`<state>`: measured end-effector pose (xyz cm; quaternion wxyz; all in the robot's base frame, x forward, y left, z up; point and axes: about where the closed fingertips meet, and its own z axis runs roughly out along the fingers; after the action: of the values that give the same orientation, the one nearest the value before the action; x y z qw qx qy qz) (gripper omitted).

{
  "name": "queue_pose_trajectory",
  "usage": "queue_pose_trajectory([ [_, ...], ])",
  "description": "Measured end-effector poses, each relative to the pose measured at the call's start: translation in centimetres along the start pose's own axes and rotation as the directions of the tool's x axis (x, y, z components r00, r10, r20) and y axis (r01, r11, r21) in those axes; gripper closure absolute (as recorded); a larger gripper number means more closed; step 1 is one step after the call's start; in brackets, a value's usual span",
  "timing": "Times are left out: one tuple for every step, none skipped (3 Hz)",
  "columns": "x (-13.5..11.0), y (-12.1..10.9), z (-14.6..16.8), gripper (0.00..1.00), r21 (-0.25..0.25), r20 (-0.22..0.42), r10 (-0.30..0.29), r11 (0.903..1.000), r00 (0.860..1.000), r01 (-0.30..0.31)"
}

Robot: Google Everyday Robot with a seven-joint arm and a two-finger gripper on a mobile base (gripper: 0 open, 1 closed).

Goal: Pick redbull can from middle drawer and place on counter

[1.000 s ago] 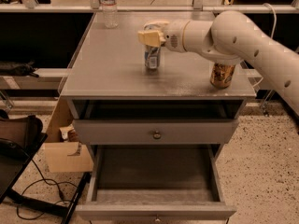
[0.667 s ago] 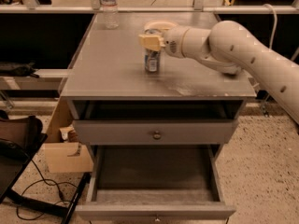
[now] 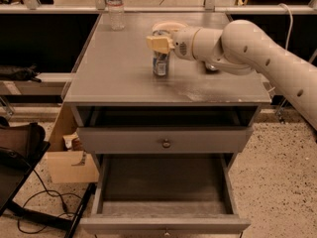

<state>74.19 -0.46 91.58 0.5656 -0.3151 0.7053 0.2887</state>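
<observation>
The redbull can (image 3: 160, 63), slim, silver and blue, stands upright on the grey counter (image 3: 114, 78), near its middle. My gripper (image 3: 162, 37) is at the can's top, reaching in from the right on the white arm (image 3: 257, 48), which stretches over the counter's right side. The middle drawer (image 3: 166, 224) is pulled out below, and nothing lies on its dark floor.
A clear water bottle (image 3: 115, 6) stands at the counter's back left. The top drawer (image 3: 166, 143) is shut. A small dark part of another object (image 3: 211, 67) shows under the arm. A cardboard box (image 3: 72, 165), a black bag (image 3: 17, 152) and cables lie on the floor at left.
The arm has swung left and lower over the counter and now hides the gold-orange can that showed at right. The redbull can and my gripper have stayed in about the same spot.
</observation>
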Motion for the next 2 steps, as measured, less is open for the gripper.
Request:
queue_pose_trajectory([
  [0.00, 0.00, 0.00, 0.39, 0.000, 0.000, 0.000, 1.0000, 1.000, 0.000],
  [0.00, 0.00, 0.00, 0.16, 0.000, 0.000, 0.000, 1.0000, 1.000, 0.000],
])
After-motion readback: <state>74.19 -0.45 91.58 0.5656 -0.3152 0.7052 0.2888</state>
